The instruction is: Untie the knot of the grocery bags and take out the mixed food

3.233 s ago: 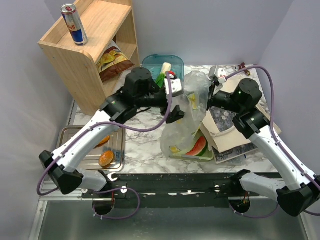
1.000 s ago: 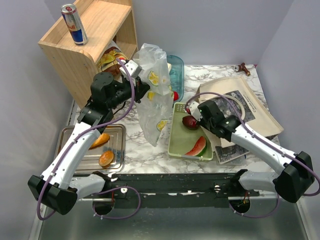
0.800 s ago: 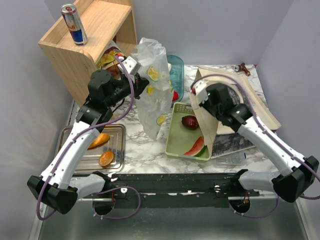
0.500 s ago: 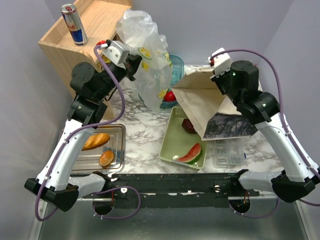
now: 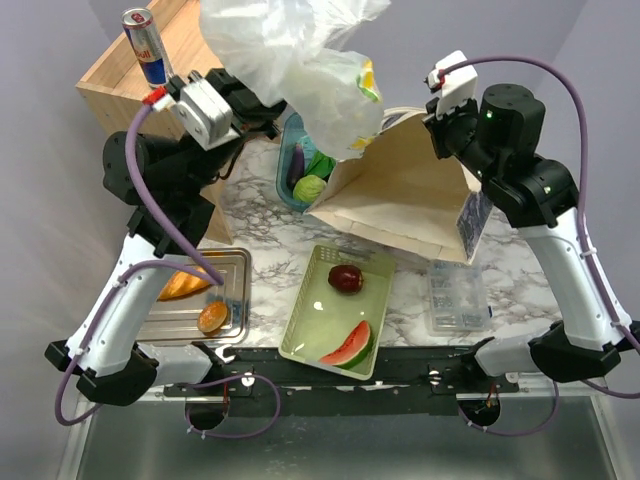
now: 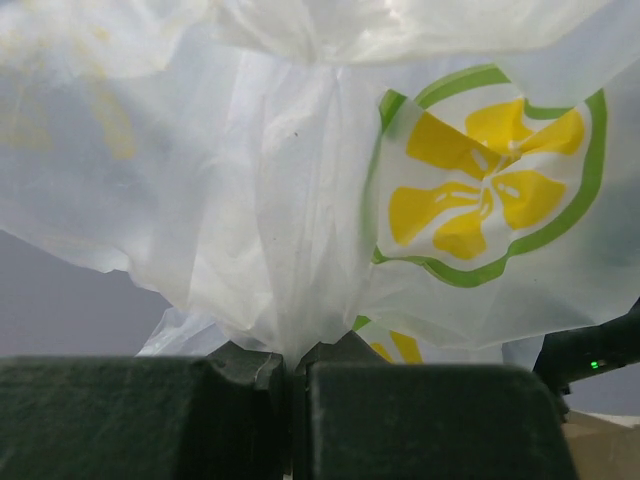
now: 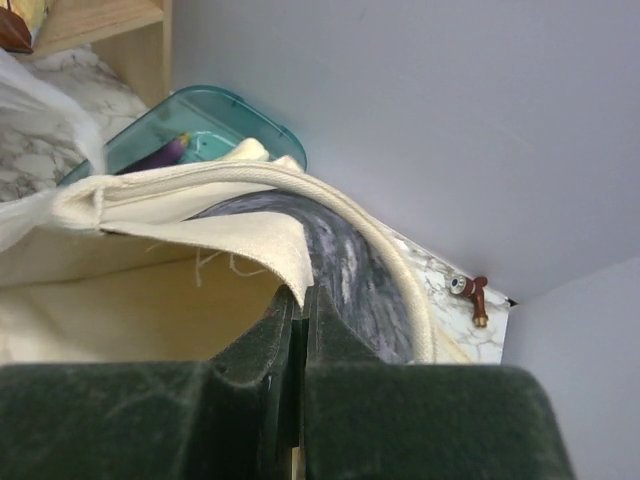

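While aloft, grocery bag [image 5: 290, 50] in left jaws

Plain pale lilac-grey walls [image 5: 530, 30] box in three sides, lit soft and even. Bench [image 5: 268, 300] is white marble with grey veins, and a light wooden shelf unit [image 5: 108, 68] sits in its back-left corner.

The raised grocery bag [image 5: 290, 45] runs off the overhead view's top edge; it and the canvas tote [image 5: 400, 200] screen much of the teal tub [image 5: 281, 180] at the worktop's [image 5: 262, 226] far edge.
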### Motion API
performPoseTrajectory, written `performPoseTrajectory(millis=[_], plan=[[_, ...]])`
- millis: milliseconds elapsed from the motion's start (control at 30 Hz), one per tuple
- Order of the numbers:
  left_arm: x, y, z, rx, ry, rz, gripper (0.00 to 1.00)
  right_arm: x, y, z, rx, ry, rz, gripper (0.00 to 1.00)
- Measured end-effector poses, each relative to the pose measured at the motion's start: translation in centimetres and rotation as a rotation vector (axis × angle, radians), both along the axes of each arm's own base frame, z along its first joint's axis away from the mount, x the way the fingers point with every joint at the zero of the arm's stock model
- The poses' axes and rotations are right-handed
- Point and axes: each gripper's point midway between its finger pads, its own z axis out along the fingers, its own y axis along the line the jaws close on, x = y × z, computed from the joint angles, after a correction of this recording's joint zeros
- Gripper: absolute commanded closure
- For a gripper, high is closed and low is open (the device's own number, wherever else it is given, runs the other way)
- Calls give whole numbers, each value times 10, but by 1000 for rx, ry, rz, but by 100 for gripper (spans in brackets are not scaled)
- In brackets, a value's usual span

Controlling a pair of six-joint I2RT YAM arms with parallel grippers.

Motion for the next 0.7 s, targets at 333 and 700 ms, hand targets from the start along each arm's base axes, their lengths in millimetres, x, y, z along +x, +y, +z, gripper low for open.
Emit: performPoseTrajectory(millis=[333,700], plan=[[-61,-41,-4,12,-195,-126,100,37,-8,-15,-32,17,-144,99],[-70,-43,-5,-46,-288,-86,100,62,-20,-7,130,52,-159,99]])
